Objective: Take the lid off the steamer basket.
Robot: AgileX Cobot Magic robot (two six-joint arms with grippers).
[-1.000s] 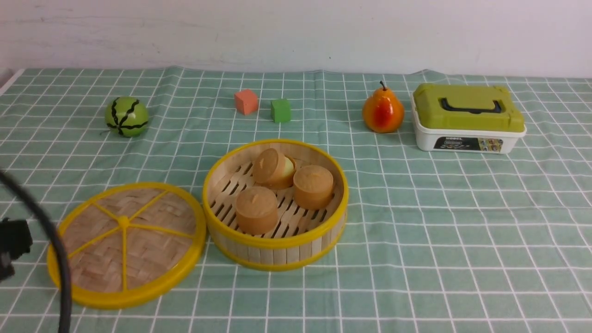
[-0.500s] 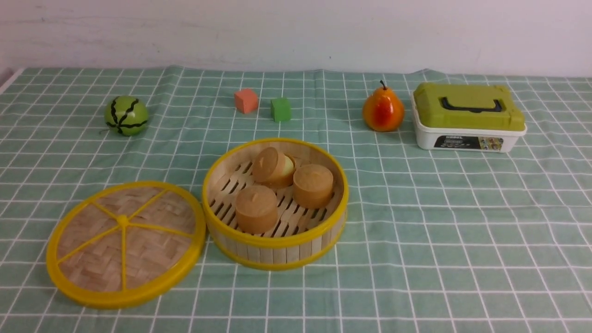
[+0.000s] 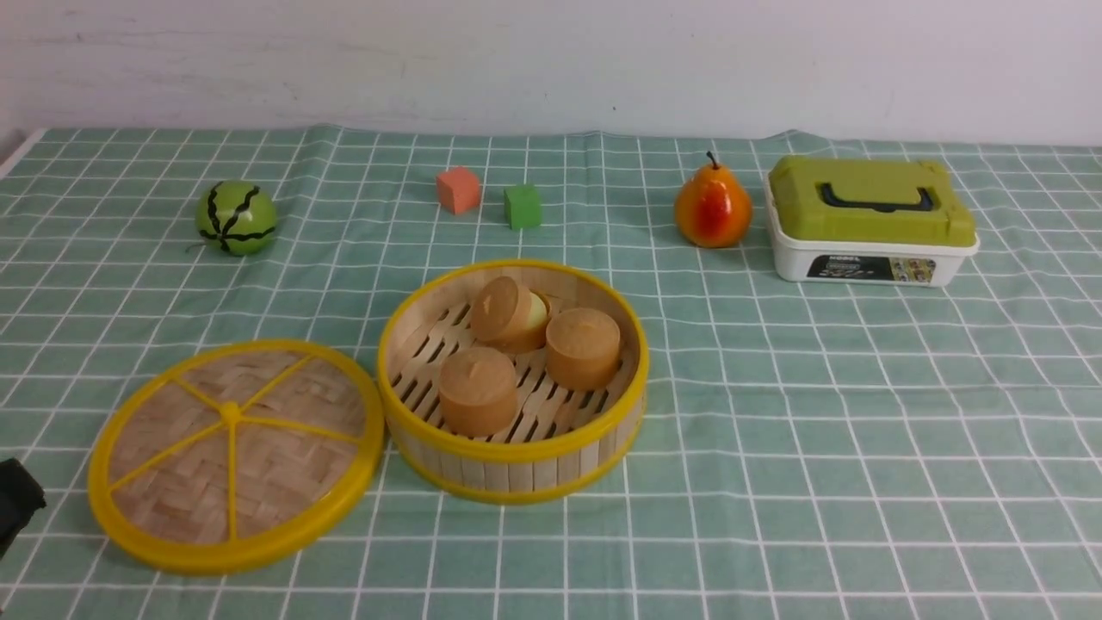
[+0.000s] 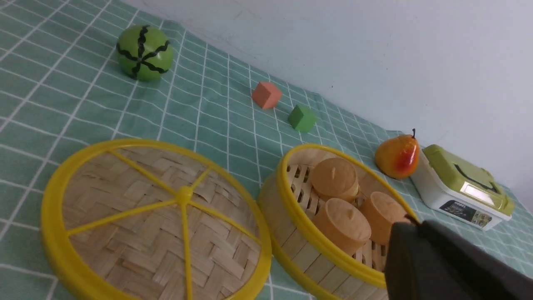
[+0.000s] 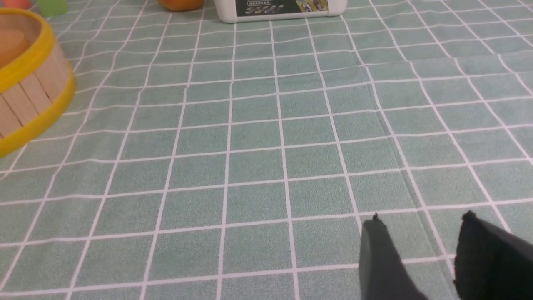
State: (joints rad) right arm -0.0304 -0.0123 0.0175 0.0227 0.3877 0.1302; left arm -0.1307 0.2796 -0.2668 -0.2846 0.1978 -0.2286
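The lid point(image 3: 232, 456) lies flat on the checked cloth, just left of the steamer basket point(image 3: 516, 474) and touching or nearly touching it. The basket stands uncovered with three brown round buns point(image 3: 478, 389) inside. In the left wrist view the lid point(image 4: 137, 233) and the basket point(image 4: 291, 200) show side by side. My left gripper point(image 4: 418, 223) is shut and empty, high up and left of the lid; only a black bit of it point(image 3: 13, 508) shows at the front view's lower left edge. My right gripper point(image 5: 421, 217) is open and empty over bare cloth, well right of the basket point(image 5: 37, 79).
At the back stand a green striped ball point(image 3: 235, 217), an orange cube point(image 3: 457, 189), a green cube point(image 3: 522, 205), a pear point(image 3: 712, 209) and a white box with an olive-green lid point(image 3: 869, 220). A wall runs behind the table.
The left arm and its cable left the front view's left edge, then a small black part came back at the lower left corner. The lid and basket have not moved.
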